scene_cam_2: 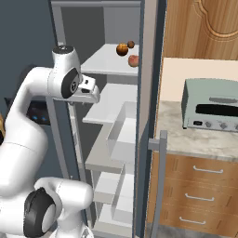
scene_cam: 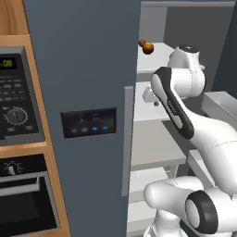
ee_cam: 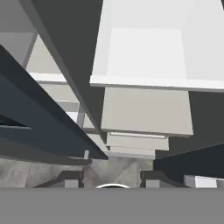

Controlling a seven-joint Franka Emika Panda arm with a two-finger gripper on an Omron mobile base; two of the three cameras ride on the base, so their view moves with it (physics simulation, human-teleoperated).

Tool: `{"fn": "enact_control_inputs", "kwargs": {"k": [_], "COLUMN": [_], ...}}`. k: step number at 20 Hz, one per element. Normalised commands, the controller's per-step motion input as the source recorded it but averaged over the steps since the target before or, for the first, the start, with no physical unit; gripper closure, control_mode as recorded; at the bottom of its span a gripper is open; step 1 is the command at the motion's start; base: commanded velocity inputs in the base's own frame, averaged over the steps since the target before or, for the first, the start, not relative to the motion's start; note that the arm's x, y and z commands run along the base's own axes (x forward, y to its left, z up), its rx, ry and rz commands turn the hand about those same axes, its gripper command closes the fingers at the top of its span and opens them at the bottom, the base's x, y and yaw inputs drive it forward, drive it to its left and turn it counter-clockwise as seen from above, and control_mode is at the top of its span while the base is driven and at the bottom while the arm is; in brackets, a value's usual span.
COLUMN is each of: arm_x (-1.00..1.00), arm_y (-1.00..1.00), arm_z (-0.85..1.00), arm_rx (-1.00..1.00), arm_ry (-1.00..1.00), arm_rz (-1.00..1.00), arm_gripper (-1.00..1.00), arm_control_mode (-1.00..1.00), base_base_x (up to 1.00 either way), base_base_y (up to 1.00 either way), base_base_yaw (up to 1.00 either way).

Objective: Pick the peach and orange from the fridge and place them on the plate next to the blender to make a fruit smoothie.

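— Left base view?
— One tall slate-grey fridge (scene_cam: pixel 83 92), door open. On the top white shelf (scene_cam: pixel 159 51), one bright round orange (scene_cam: pixel 148 48) and one smaller brown ball (scene_cam: pixel 142 43) just behind.
— Right base view?
— Three on that shelf: those two plus one dull pinkish-red peach (scene_cam_2: pixel 134 60), nearer the front edge.
— Hand view?
— Two-finger gripper (ee_cam: pixel 111 180) with tips apart, holding nothing, looking down over the lower shelves.

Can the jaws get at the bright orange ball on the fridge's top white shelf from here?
Probably yes. The fridge stands open and the bright orange ball sits uncovered toward the shelf's back. The gripper hangs lower, pointing down, so it must lift and turn.
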Motion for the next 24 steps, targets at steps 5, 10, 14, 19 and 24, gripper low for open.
{"fn": "enact_control_inputs", "kwargs": {"k": [5, 10, 14, 19, 24], "arm_x": [-0.40, -0.61, -0.23, 0.11, 0.64], "arm_y": [-0.02, -0.23, -0.43, -0.79, -0.64], "arm_z": [0.13, 0.74, 0.96, 0.61, 0.22], "arm_rx": [0.00, 0.00, 0.00, 0.00, 0.07], "arm_ry": [-0.19, -0.49, -0.40, -0.24, 0.04], "arm_rz": [0.00, -0.02, -0.11, -0.14, -0.07], "arm_gripper": [-1.00, -1.00, -1.00, -1.00, -1.00], "arm_control_mode": [-1.00, -1.00, -1.00, -1.00, -1.00], "base_base_x": [0.00, 0.00, 0.00, 0.00, 0.00], "base_base_y": [0.00, 0.00, 0.00, 0.00, 0.00], "base_base_yaw": [0.00, 0.00, 0.00, 0.00, 0.00]}}
